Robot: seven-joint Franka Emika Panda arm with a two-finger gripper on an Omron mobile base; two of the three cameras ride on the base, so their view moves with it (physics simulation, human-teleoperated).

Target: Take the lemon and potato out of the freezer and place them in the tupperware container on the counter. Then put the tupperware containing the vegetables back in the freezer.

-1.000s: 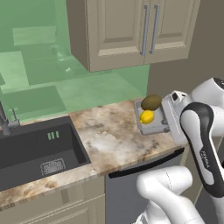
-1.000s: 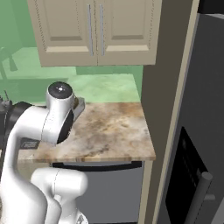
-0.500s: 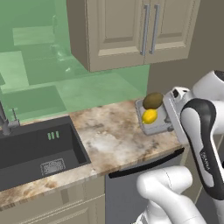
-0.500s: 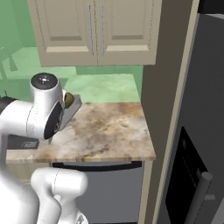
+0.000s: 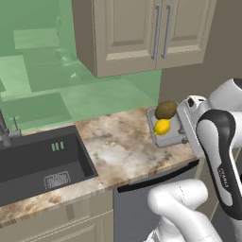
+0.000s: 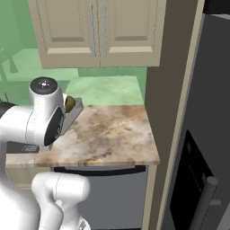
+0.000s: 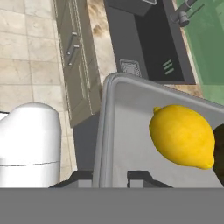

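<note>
My gripper [image 7: 111,177] is shut on the near wall of the grey tupperware container [image 7: 127,144] and holds it up over the right end of the counter [image 5: 118,151]. The tray [image 5: 165,138] is tilted, its open face turned left toward the sink. In it lie the yellow lemon [image 5: 162,126] and, right above it, the brown potato [image 5: 166,109]. The hand view has the lemon [image 7: 181,135] large, with the potato [image 7: 219,148] as a dark sliver at the right edge. From the right base, the tray [image 6: 74,112] and potato [image 6: 70,103] peek out behind my arm. The grey freezer [image 6: 211,112] stands at the right.
A dark sink [image 5: 42,160] with a faucet [image 5: 5,130] is set in the counter's left part. Tan upper cabinets [image 5: 137,33] hang above the tray. A tall tan panel [image 6: 173,112] separates counter and freezer, whose long bar handle [image 6: 204,200] sticks out low.
My arm's upper links swung left in the right base view, and the tray came into sight there. The tray with lemon and potato has shifted only slightly over the counter's end.
</note>
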